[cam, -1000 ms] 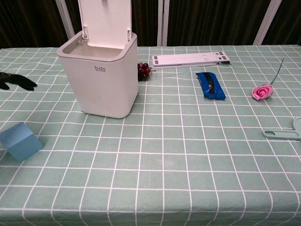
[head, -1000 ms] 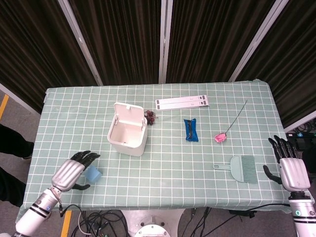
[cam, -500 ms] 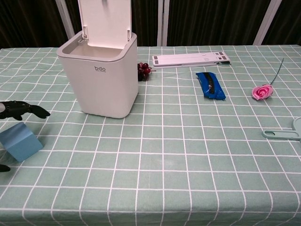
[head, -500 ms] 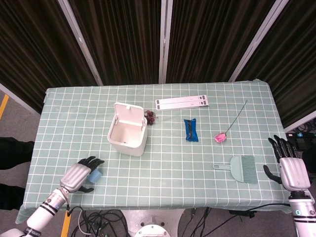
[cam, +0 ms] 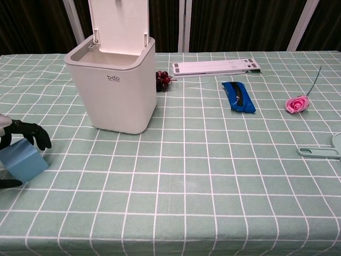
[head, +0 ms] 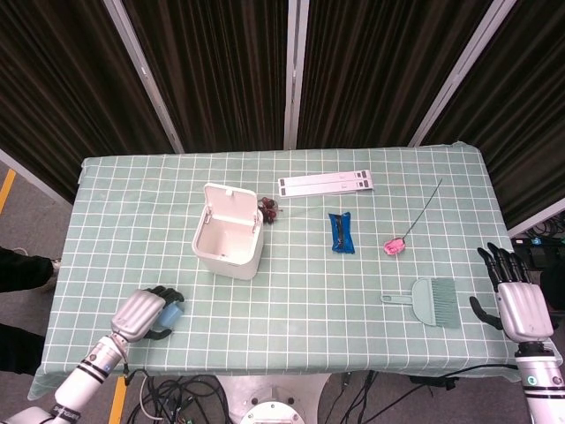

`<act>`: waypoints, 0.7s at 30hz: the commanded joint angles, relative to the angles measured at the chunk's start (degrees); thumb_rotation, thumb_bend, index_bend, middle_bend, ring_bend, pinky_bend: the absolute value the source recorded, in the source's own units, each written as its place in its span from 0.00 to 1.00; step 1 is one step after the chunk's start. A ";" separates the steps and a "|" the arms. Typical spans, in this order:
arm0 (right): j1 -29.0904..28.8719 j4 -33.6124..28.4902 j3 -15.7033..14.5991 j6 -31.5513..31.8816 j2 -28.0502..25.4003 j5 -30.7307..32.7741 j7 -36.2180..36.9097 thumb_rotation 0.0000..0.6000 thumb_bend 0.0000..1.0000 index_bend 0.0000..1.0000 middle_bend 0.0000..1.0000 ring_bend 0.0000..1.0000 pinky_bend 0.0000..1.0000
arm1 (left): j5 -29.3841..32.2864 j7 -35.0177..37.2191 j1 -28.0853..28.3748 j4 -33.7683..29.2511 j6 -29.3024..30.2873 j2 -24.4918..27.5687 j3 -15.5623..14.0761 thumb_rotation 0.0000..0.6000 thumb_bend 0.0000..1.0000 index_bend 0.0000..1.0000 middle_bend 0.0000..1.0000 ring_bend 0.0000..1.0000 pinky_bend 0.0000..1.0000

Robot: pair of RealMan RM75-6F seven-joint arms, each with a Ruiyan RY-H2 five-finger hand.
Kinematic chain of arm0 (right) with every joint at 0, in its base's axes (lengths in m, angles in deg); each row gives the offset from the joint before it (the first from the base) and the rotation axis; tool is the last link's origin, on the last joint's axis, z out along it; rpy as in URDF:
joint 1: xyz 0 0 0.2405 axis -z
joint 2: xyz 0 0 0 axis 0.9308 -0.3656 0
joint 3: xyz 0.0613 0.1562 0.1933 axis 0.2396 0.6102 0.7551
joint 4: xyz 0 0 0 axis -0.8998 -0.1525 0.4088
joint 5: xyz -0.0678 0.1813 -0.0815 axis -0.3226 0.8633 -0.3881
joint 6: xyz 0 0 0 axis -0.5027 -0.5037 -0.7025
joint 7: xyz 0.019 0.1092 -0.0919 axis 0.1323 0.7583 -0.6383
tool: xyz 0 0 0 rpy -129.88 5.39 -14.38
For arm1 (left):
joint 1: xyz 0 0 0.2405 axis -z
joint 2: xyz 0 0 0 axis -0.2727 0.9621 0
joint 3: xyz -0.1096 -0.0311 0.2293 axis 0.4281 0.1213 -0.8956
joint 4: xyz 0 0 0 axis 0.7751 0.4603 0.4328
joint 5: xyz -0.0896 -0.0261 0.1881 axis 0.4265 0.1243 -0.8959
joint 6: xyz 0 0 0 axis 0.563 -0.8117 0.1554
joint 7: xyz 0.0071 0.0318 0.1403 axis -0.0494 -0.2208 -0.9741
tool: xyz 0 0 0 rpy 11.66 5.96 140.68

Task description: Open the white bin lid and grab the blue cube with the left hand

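We see even, bright light falling from above on the worktop (head: 371,265) in both views, with no glare on the checked cloth. Shadows are soft and short: a faint one lies under the bin (cam: 113,85) at its near base, and another under the cube (cam: 22,161). The curtains (head: 221,71) at the far side stay very dark, almost without detail. The head view is sharp across the middle and bends slightly toward its edges. The chest view is crisp on the bin, while the left hand (cam: 21,134) at the frame's left edge looks dark and a little soft.
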 commanded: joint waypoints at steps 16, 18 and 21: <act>0.11 0.05 0.05 0.26 -0.11 0.14 0.15 1.00 0.25 0.00 0.00 0.00 0.00 | -2.95 -4.25 -1.23 -10.78 12.76 9.78 6.52 1.00 0.26 0.48 0.46 0.46 0.68; 0.09 0.24 0.05 0.18 0.01 0.22 0.21 1.00 0.25 0.00 0.00 0.00 0.00 | -3.67 -6.08 -0.78 -14.33 14.95 12.74 8.90 1.00 0.26 0.48 0.46 0.46 0.68; 0.05 0.50 -0.01 0.03 0.31 0.24 0.31 1.00 0.25 0.00 0.00 0.00 0.00 | -5.12 -8.26 0.93 -19.56 16.16 15.91 12.25 1.00 0.26 0.48 0.46 0.46 0.68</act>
